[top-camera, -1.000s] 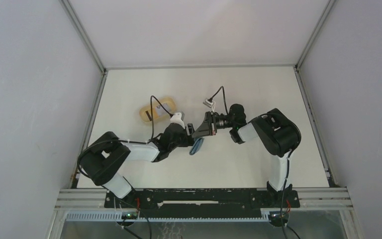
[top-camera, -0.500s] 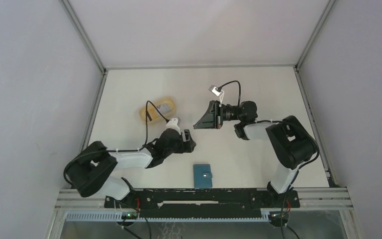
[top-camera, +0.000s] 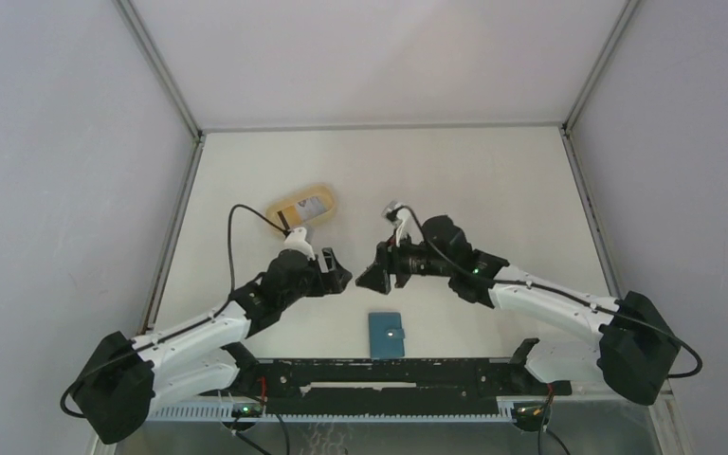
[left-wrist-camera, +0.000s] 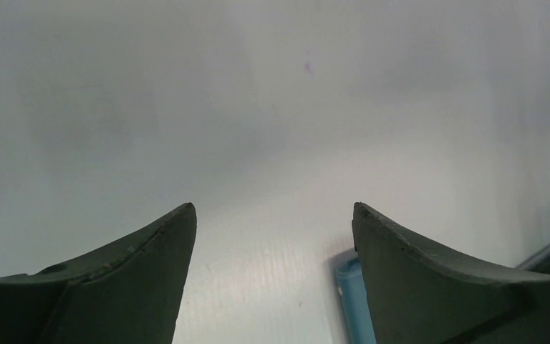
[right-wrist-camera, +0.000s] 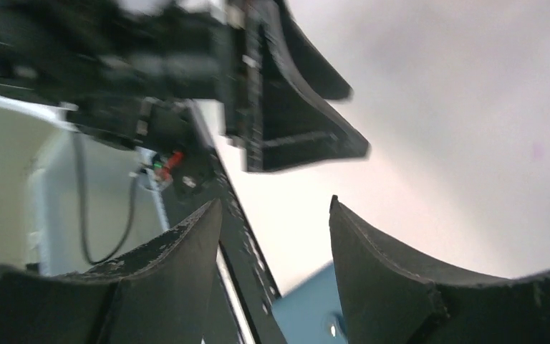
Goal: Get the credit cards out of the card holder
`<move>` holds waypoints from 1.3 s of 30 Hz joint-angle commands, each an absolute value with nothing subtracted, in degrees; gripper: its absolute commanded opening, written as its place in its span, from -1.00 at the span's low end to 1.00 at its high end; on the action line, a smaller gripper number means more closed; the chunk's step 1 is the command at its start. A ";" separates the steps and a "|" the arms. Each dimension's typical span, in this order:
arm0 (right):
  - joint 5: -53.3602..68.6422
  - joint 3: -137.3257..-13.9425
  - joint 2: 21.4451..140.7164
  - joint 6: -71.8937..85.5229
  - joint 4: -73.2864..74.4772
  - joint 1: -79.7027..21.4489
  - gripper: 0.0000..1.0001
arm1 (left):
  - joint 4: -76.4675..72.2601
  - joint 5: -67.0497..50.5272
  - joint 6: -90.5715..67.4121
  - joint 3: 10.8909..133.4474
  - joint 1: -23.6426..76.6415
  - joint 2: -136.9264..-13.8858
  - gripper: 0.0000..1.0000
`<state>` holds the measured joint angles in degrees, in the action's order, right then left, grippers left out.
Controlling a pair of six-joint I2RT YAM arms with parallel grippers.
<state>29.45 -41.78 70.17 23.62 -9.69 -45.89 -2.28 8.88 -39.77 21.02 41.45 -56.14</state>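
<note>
Now, card holder (top-camera: 386, 335) closed, left claw (left-wrist-camera: 272, 209) parted, right claw (right-wrist-camera: 275, 202) parted

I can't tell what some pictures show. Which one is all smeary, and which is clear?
Right wrist view: smeared as if by motion, worst at top left; the card holder is only a soft blue corner. Left wrist view: steady but hazy. Top view: sharp and evenly lit.

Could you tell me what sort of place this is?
Probably a robot lab test cell: a white table walled in by plain panels, with the left arm and right arm bolted at its near edge.
</note>
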 commanded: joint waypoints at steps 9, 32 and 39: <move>-8.30 -33.14 69.77 36.87 12.00 -64.29 0.26 | -6.98 1.58 -46.28 15.10 48.91 -59.26 0.62; -16.19 -33.13 79.42 43.34 12.24 -72.60 -0.23 | -17.65 3.80 -50.67 20.95 57.66 -81.03 0.53; -15.52 -33.13 79.66 40.39 9.58 -69.48 -1.00 | -17.68 6.19 -50.89 22.79 57.71 -83.76 0.49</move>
<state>-14.76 -33.17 78.15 43.09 9.15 -71.53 -24.34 4.36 -50.50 21.89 57.28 -80.36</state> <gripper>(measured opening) 0.038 0.747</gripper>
